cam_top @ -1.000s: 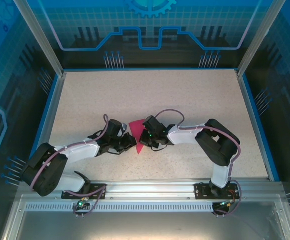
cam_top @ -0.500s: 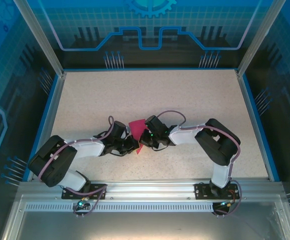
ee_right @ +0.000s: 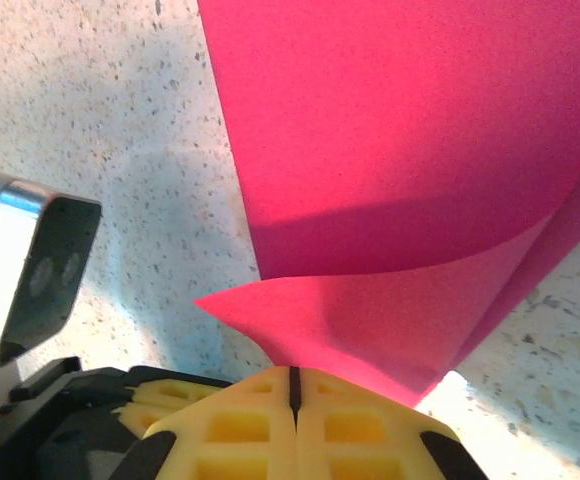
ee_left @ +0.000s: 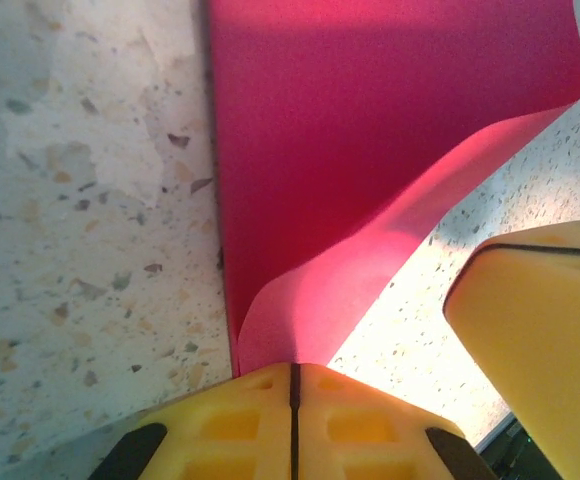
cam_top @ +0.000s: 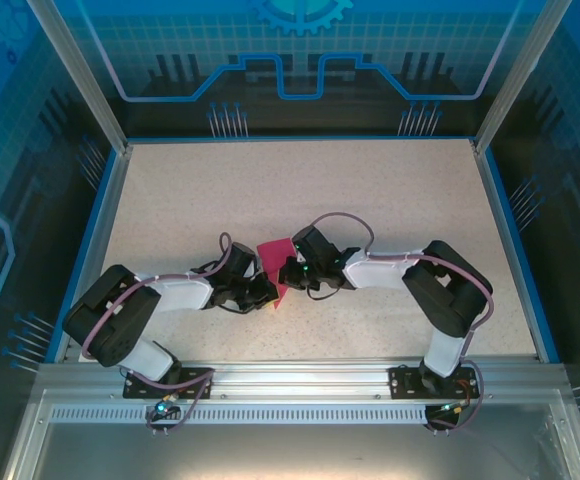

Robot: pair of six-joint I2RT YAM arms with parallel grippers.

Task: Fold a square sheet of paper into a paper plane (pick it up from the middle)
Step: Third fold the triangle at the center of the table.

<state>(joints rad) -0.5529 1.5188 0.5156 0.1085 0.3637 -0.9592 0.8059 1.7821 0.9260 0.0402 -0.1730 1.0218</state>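
The square sheet of paper (cam_top: 273, 254), magenta-pink, lies at the table's middle between my two grippers, with its near part curled up and over. In the left wrist view a lifted flap of the sheet (ee_left: 370, 130) runs down into my left gripper (ee_left: 293, 368), whose yellow jaws are pressed together on it. The right wrist view shows the sheet (ee_right: 410, 130) bending back on itself, its lower flap pinched in my right gripper (ee_right: 292, 372). From above, the left gripper (cam_top: 266, 292) and right gripper (cam_top: 288, 272) meet at the sheet's near edge.
The speckled table (cam_top: 300, 190) has open room behind and to both sides of the paper. Blue rails (cam_top: 100, 230) border it left and right. A yellow finger of the right gripper (ee_left: 540, 340) sits close beside the left one. The left arm's wrist housing (ee_right: 30, 270) is near the right gripper.
My left arm has come down and its jaws have closed on the paper's near flap. The right gripper rose slightly, still shut on the paper. Less of the sheet shows from above.
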